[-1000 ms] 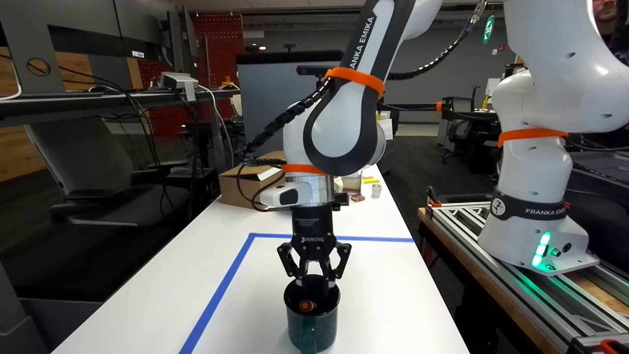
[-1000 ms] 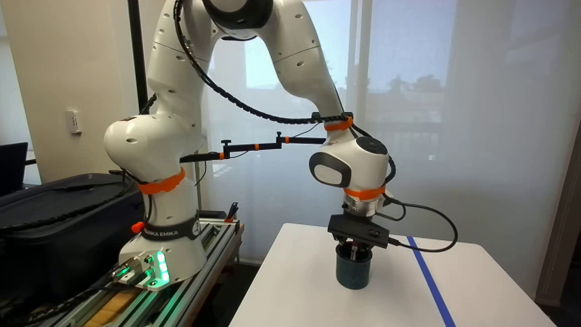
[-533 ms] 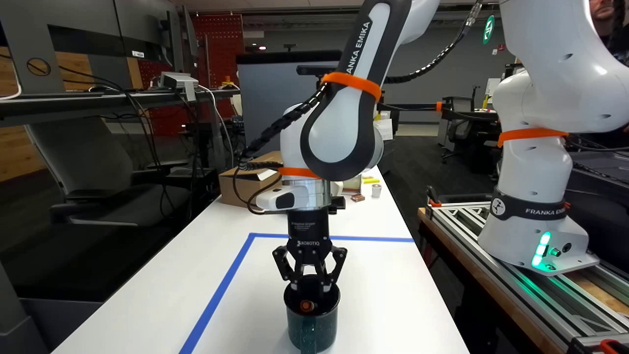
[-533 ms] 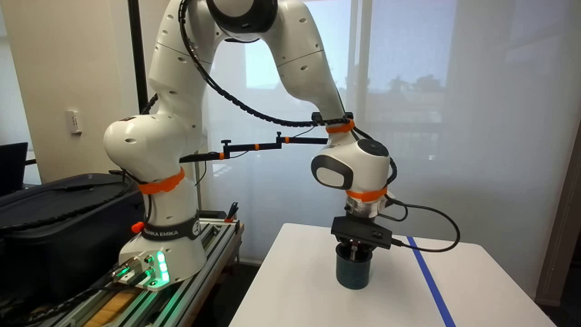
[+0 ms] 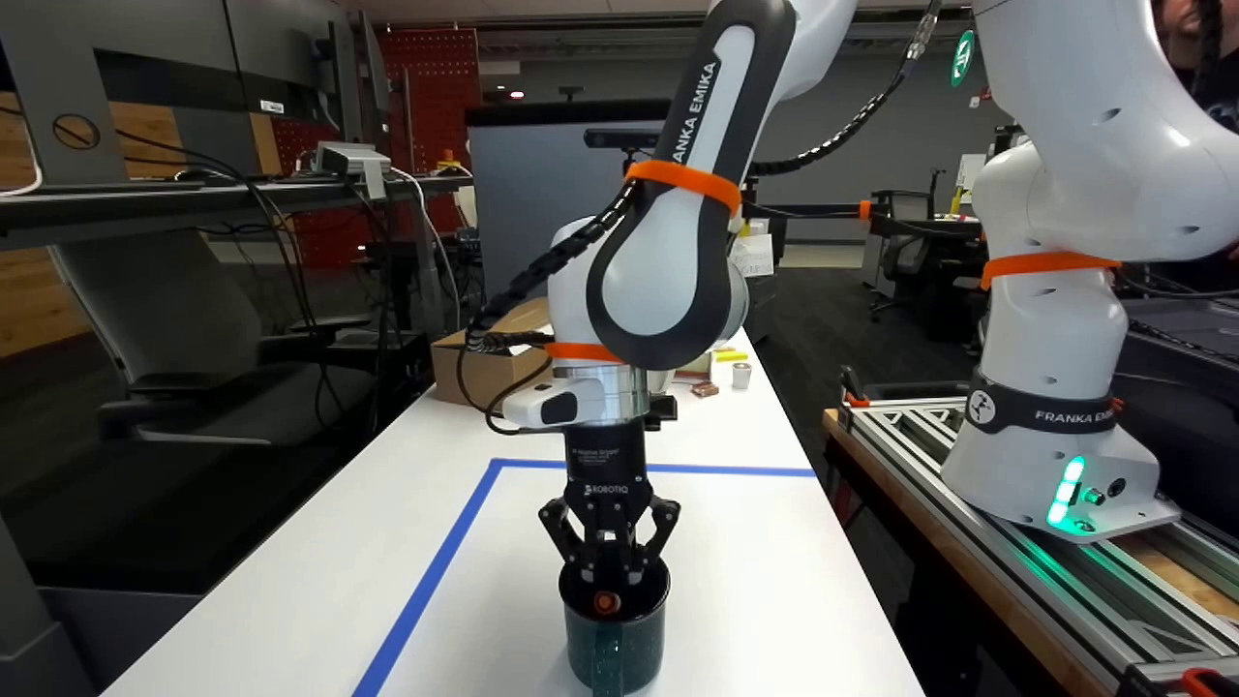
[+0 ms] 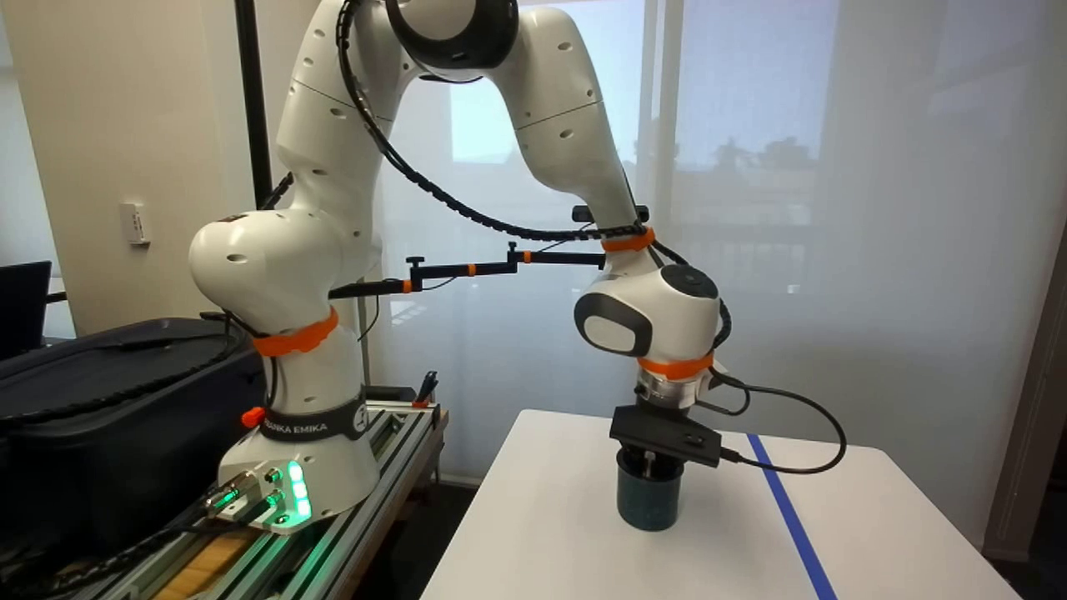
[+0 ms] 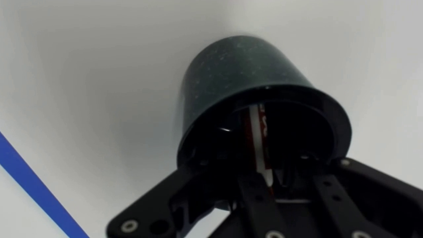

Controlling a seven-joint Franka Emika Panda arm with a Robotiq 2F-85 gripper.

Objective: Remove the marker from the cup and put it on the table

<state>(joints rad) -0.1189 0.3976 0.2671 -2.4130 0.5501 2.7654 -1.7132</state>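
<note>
- Part location: the thin red marker with a white lengthwise stripe (image 7: 259,142) leans inside the dark teal-black, pale-speckled, straight-sided cup (image 5: 617,647). In an exterior view, a round orange end (image 5: 606,603), apparently the marker's upper one, shows within the mouth.
- Tool position: the black two-fingered Robotiq gripper (image 5: 611,576) points downward, its fingers (image 5: 635,577) inside the mouth of the cup.
- Jaw state: the jaws appear narrowly set, and in the wrist view the marker seems to run between them. Whether they bear on it cannot be told; the dark interior hides the contact.
- Step in hand (judged): securing the marker for extraction. Placement is yet to be done.
- Before lifting, confirm that the marker lies between both fingers.
- Clamp firmly, below the tip; a slim round barrel is likely to pivot if pinched at its end.
- Lift straight up. Sideways contact with the wall could drag or tip the cup.
- Clear the rim completely before travelling.
- Lay the marker flat on the long white tabletop (image 5: 774,581), on the cup's side of the flat blue tape line (image 5: 428,581); release low to limit rolling.
</note>
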